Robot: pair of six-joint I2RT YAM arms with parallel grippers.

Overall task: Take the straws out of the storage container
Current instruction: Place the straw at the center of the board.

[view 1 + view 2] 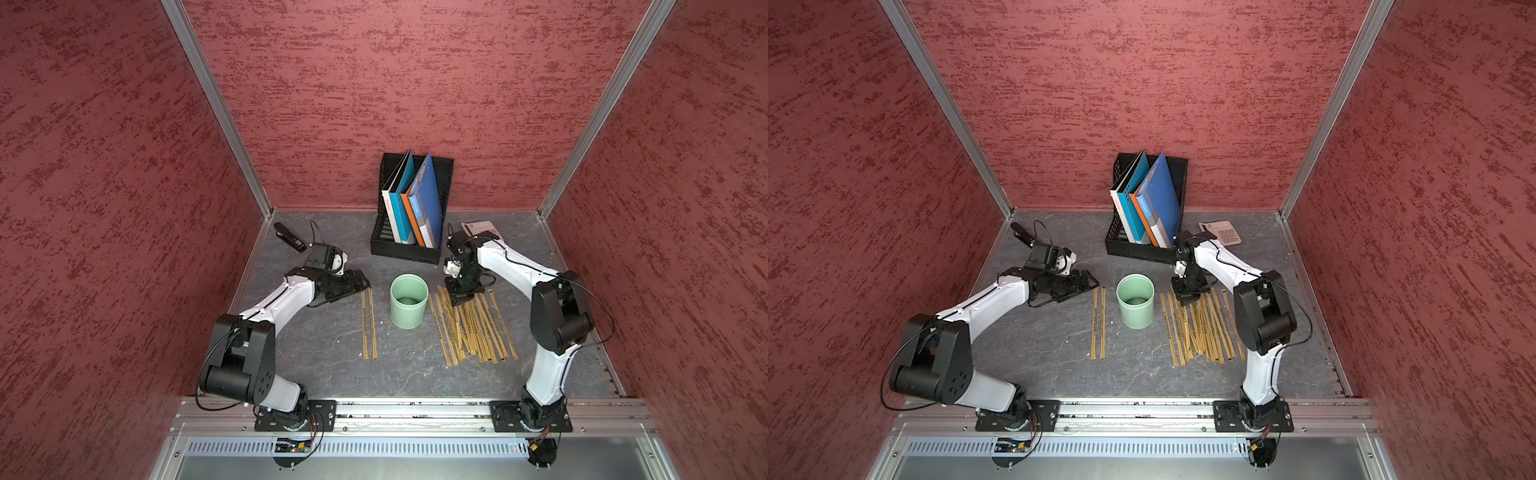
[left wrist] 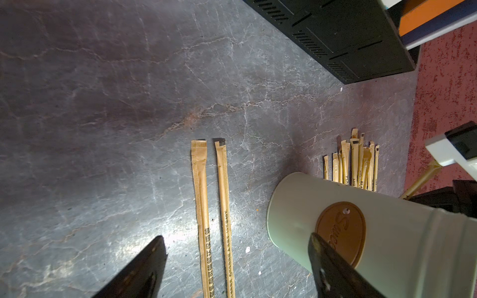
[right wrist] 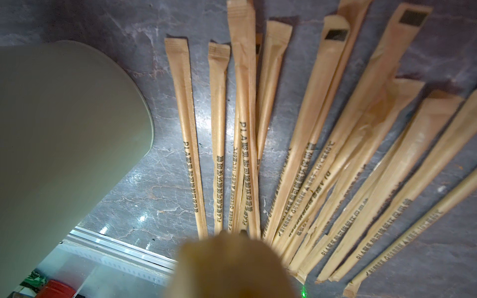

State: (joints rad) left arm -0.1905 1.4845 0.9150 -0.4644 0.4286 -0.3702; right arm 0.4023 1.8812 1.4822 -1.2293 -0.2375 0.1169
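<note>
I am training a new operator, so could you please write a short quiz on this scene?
1. True or false: the storage container stands upright and is empty.
2. Fill in: the left gripper has its jaws ____.
3. How many straws lie flat on that gripper's side of the container? A) one B) two C) five
Key: 1 true; 2 open; 3 B.
</note>
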